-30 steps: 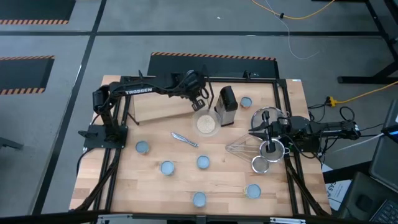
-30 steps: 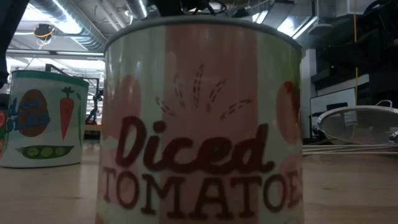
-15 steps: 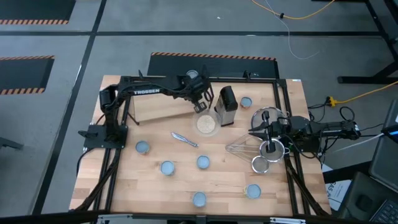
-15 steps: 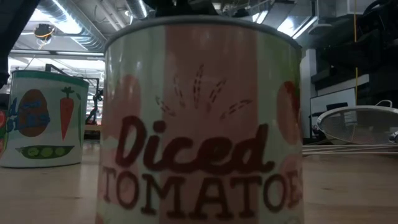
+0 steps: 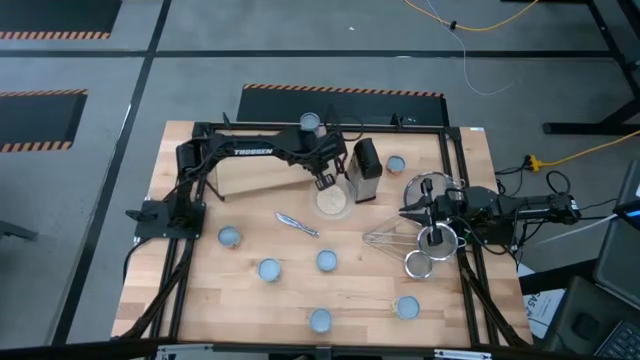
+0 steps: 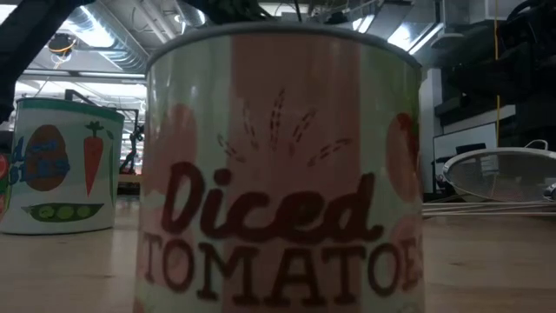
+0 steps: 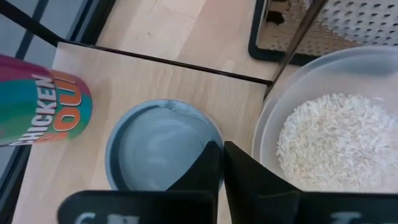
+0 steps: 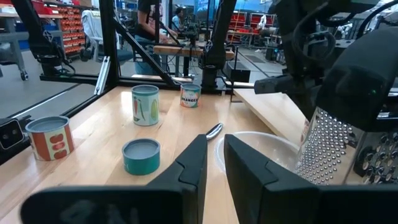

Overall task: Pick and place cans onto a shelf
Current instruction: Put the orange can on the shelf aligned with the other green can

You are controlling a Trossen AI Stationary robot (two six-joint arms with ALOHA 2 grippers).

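Lowered since a second ago, my left gripper (image 7: 221, 163), fingers together and empty, hangs over a can (image 7: 163, 143) on the shelf (image 7: 143, 81)'s right end; right gripper (image 5: 418, 213) waits, loose cans (image 5: 269, 270) lying near-left.

Even, bright overhead light with soft shadows on the tabletop (image 5: 300, 290); the near can (image 6: 282, 165) looms blurred, ceiling lamps (image 6: 95, 35) glaring behind.

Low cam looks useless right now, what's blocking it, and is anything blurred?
Low view: a Diced Tomatoes can right at the lens fills the frame, label soft and out of focus. Left wrist view: sharp on the grey can top and rice bowl.
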